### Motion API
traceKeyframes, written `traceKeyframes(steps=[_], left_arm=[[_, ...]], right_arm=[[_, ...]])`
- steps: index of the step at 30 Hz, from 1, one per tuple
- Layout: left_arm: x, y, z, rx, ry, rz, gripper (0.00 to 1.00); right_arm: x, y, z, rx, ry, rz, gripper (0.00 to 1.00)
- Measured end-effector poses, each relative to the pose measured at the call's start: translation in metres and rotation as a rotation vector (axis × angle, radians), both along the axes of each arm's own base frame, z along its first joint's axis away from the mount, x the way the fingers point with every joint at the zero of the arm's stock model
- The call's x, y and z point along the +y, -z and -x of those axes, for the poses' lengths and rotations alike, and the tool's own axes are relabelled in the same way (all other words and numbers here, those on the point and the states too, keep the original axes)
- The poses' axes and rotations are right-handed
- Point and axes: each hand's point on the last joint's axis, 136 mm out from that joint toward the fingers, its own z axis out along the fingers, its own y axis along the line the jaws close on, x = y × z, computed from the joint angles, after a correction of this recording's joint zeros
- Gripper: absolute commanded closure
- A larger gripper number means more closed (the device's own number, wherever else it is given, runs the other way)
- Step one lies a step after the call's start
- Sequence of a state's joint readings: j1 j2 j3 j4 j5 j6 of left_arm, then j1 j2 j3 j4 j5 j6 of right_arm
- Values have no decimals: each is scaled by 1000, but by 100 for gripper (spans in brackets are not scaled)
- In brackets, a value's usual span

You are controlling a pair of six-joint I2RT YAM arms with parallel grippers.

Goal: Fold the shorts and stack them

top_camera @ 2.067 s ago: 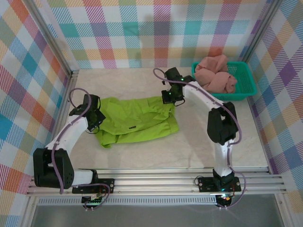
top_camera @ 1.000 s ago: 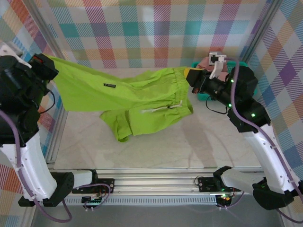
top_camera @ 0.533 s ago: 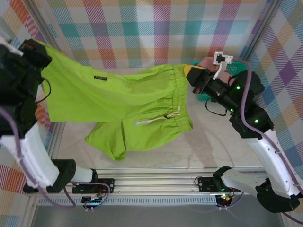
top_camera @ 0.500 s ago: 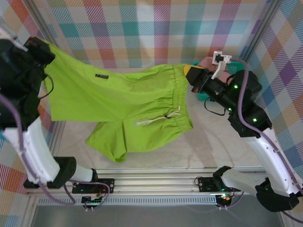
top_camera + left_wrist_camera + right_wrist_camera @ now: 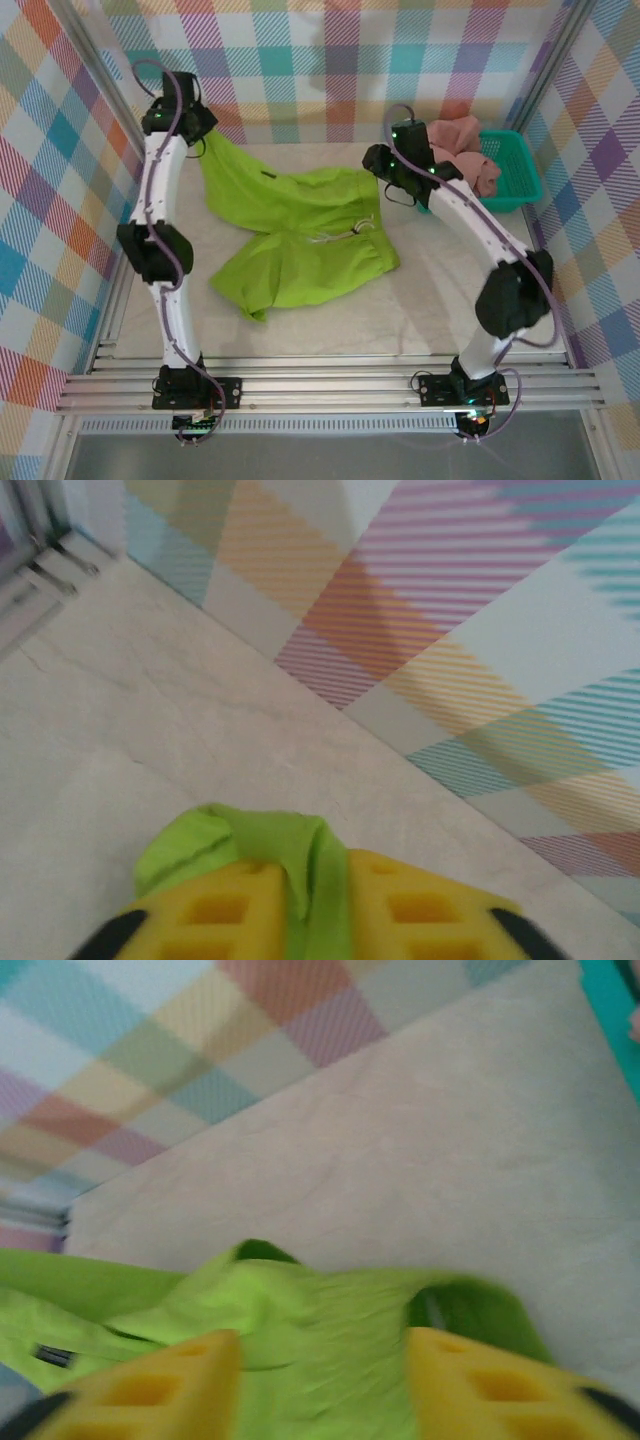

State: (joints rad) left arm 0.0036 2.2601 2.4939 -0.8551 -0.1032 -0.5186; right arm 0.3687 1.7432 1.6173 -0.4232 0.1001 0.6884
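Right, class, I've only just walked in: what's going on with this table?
Two robot arms are handling the lime green shorts, which lie mostly spread on the table. The left arm's fingers pinch one corner, raised at the far left. The right arm's fingers stand apart with nothing between them. The pink shorts sit bunched in the teal basket at the far right. Nothing is folded or stacked yet.
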Motion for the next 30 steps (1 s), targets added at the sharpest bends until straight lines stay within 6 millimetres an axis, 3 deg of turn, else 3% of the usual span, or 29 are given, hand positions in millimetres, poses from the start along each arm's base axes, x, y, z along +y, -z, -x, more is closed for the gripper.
traceKeyframes(steps=[1, 2, 5, 8, 10, 13, 16, 18, 23, 25, 30], left_arm=[[-2, 18, -13, 15, 7, 14, 8], [-3, 31, -23, 22, 14, 24, 0], [-4, 54, -32, 56, 28, 43, 0], [-4, 52, -14, 106, 31, 46, 0], [-6, 46, 15, 148, 36, 54, 0], [-20, 31, 80, 165, 57, 87, 0], [-34, 21, 144, 120, 62, 139, 0], [-44, 28, 175, 103, 65, 177, 0], [-65, 95, 247, 232, 58, 190, 2], [-75, 113, 272, 292, 74, 160, 5], [-81, 116, 319, 291, 89, 124, 15]], right_arm=[[-6, 11, -12, 32, 17, -12, 23], [-8, 17, -19, 54, 21, -30, 16], [-13, 18, -24, 64, 14, -56, 8], [12, -4, -9, 21, -91, -74, 5], [39, -22, 9, -8, -197, -91, 4], [77, -34, 34, -33, -351, -111, 4], [111, -20, 54, -6, -478, -104, 4], [127, -1, 61, 42, -531, -111, 4], [127, 69, 77, 206, -552, -65, 4], [121, 85, 83, 252, -541, -41, 4], [116, 105, 91, 297, -535, -28, 4]])
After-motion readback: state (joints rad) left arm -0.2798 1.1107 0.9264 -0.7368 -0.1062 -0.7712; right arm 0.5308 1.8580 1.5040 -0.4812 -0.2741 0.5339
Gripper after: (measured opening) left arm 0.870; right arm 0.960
